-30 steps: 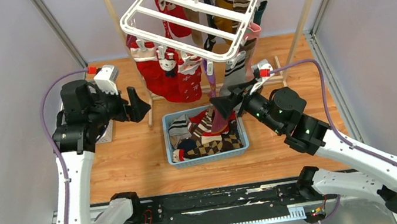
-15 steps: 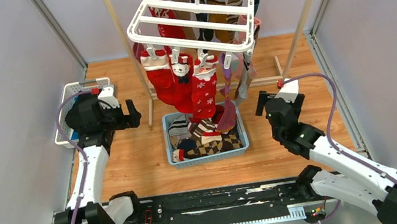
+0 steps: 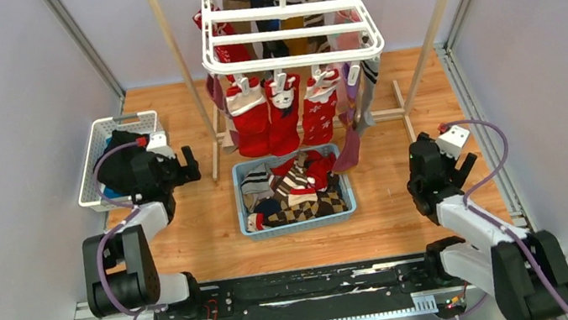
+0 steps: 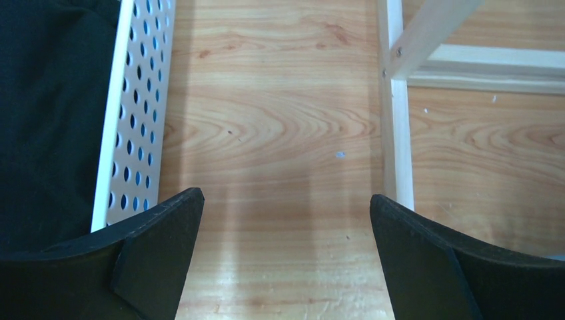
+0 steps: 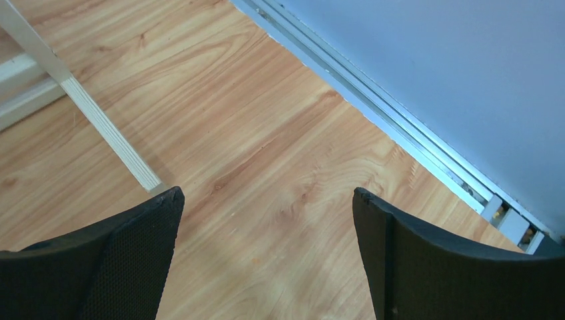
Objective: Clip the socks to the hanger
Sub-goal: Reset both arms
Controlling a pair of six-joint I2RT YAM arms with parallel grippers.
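Note:
The white grid hanger [image 3: 286, 17] hangs level from the rail at the back. Several socks are clipped to it, with three red socks [image 3: 284, 115] along its front edge and a maroon one [image 3: 350, 150] at the right. More socks [image 3: 295, 188] lie in the blue basket [image 3: 242, 207]. My left gripper [image 3: 191, 164] is open and empty, low over the floor left of the basket; its view [image 4: 286, 200] shows bare wood. My right gripper [image 3: 445, 166] is open and empty, folded back at the right, over bare floor [image 5: 266, 193].
A white perforated basket [image 3: 93, 167] with a black garment [image 4: 46, 113] stands at the left, beside my left gripper. The wooden rail frame's post [image 3: 181, 65] and foot [image 4: 394, 133] stand by the blue basket. A metal wall track [image 5: 400, 133] runs along the right.
Both arms have drawn back and folded down low: the left to the white basket, the right to the right wall. The hanger has swung from tilted to level, and the socks hang straighter.

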